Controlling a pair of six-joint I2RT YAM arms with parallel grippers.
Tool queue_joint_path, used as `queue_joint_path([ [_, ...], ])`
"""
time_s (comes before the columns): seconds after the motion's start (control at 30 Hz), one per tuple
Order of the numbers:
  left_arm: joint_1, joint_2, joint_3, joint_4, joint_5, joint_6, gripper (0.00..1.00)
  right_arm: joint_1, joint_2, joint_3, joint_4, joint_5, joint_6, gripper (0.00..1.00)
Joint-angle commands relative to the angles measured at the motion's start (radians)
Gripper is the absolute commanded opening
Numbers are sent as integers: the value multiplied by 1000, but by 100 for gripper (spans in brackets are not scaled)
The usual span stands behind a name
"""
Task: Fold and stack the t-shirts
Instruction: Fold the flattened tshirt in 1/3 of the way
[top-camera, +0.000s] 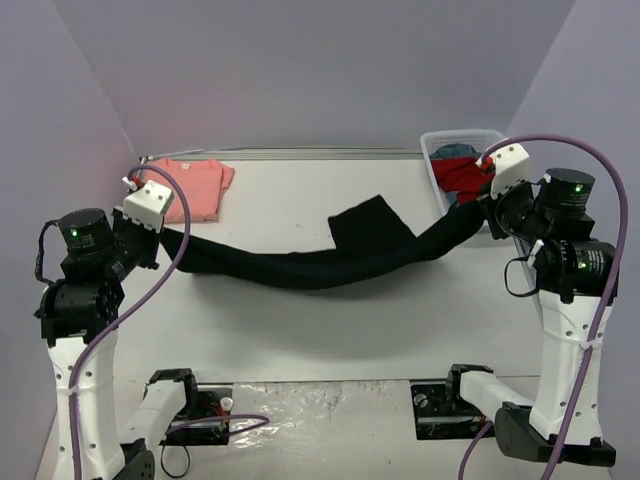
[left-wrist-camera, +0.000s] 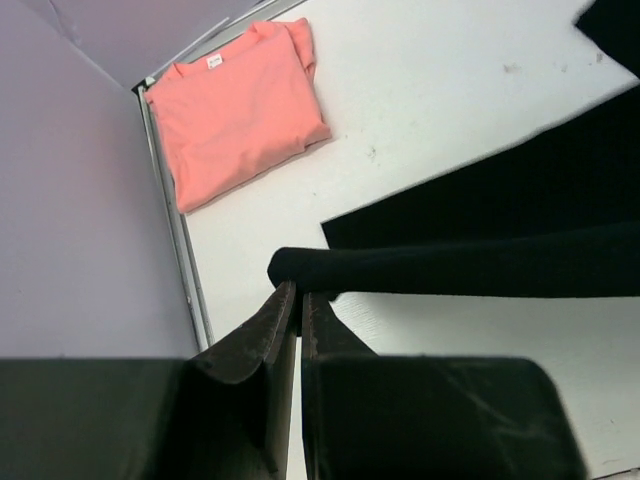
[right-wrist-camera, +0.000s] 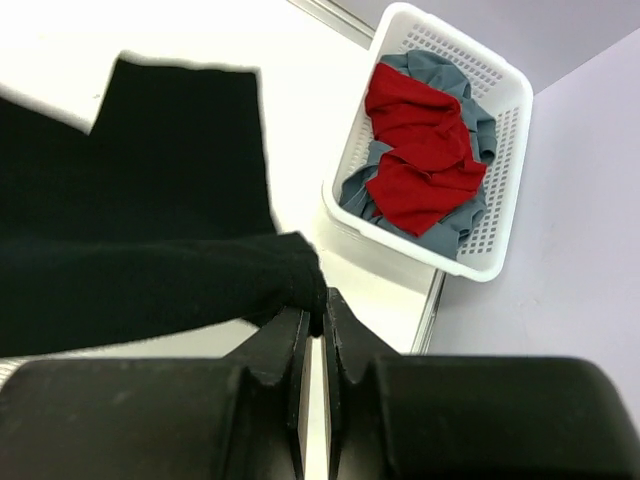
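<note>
Ends of the black t-shirt (top-camera: 300, 268) are pinched, one in the left pincer (left-wrist-camera: 300, 297), one in the right pincer (right-wrist-camera: 312, 312). It is slung sagging over the tabletop (top-camera: 330, 340), likely to be laid flat. The pink t-shirt (left-wrist-camera: 240, 110) is left folded at the far-left corner, probably as the stack's base.

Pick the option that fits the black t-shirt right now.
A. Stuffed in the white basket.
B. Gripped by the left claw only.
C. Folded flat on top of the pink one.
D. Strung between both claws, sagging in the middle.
D: the left claw and the right claw are each shut on one end of the black t-shirt, which droops between them over the table.
</note>
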Motion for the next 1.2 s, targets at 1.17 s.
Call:
queue_joint_path([
  [1.17,55,459,560,92,17,-101,2,-5,423,599,175,117,172,0],
])
